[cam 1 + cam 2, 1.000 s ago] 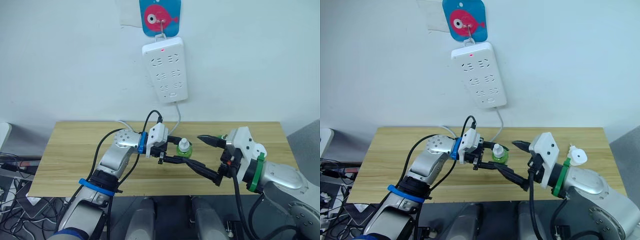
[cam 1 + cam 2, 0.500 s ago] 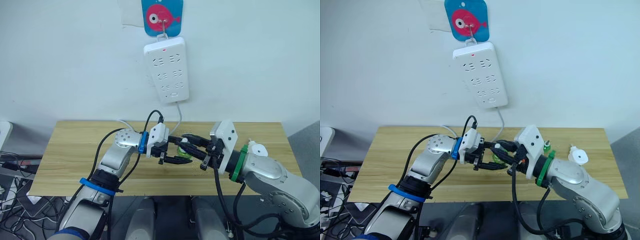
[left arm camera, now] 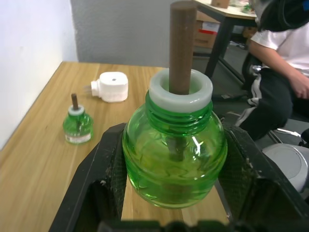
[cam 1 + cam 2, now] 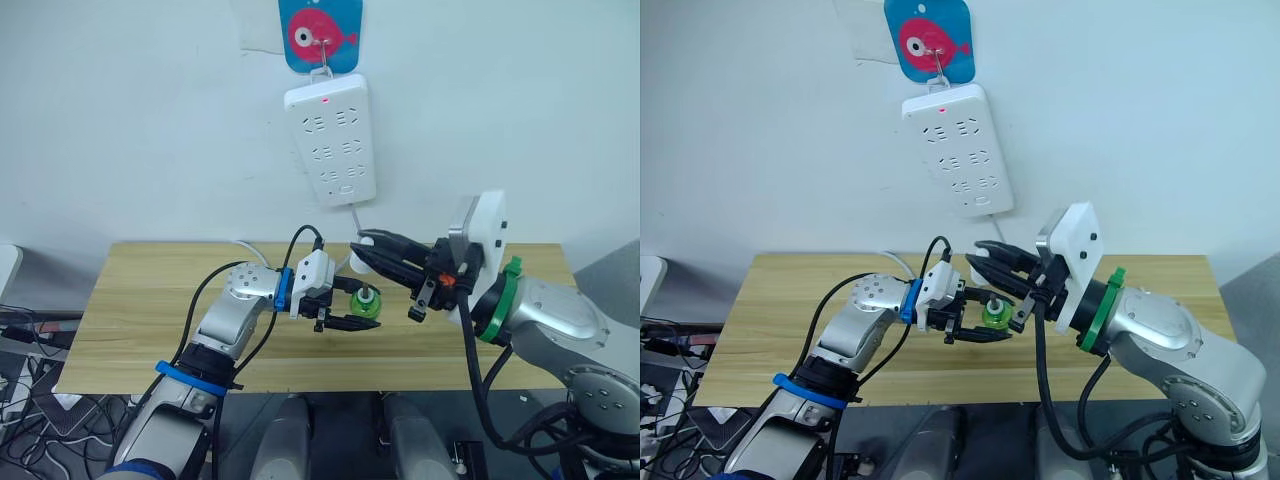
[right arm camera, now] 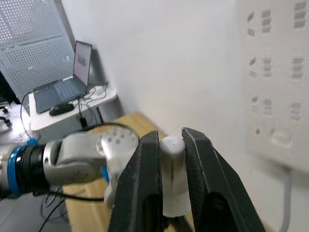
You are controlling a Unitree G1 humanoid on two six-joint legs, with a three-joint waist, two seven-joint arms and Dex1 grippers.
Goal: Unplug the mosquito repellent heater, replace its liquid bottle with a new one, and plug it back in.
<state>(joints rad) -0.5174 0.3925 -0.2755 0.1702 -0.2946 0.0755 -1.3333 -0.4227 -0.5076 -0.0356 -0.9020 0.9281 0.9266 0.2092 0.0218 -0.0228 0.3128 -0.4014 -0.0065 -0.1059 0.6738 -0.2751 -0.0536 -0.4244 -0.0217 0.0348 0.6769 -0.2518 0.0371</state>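
My left gripper (image 4: 357, 309) is shut on a green liquid bottle (image 3: 174, 150) and holds it upright well above the table. Its brown wick (image 3: 182, 46) stands bare out of the white neck. My right gripper (image 4: 362, 250) hovers a little above the bottle, toward the wall, shut on a small white cap (image 5: 173, 179). In the left wrist view the mosquito repellent heater (image 3: 110, 86) lies unplugged on the table, with a second small green bottle (image 3: 77, 126) standing near it.
A white power strip (image 4: 332, 140) hangs on the wall below a blue fish hook (image 4: 320, 30), its cord dropping to the wooden table (image 4: 150, 300). A seated person (image 3: 285, 63) shows beyond the table's end in the left wrist view.
My right gripper came in open, shut on the white cap on the bottle's top and lifted it up toward the wall, baring the wick. The left gripper kept its hold.
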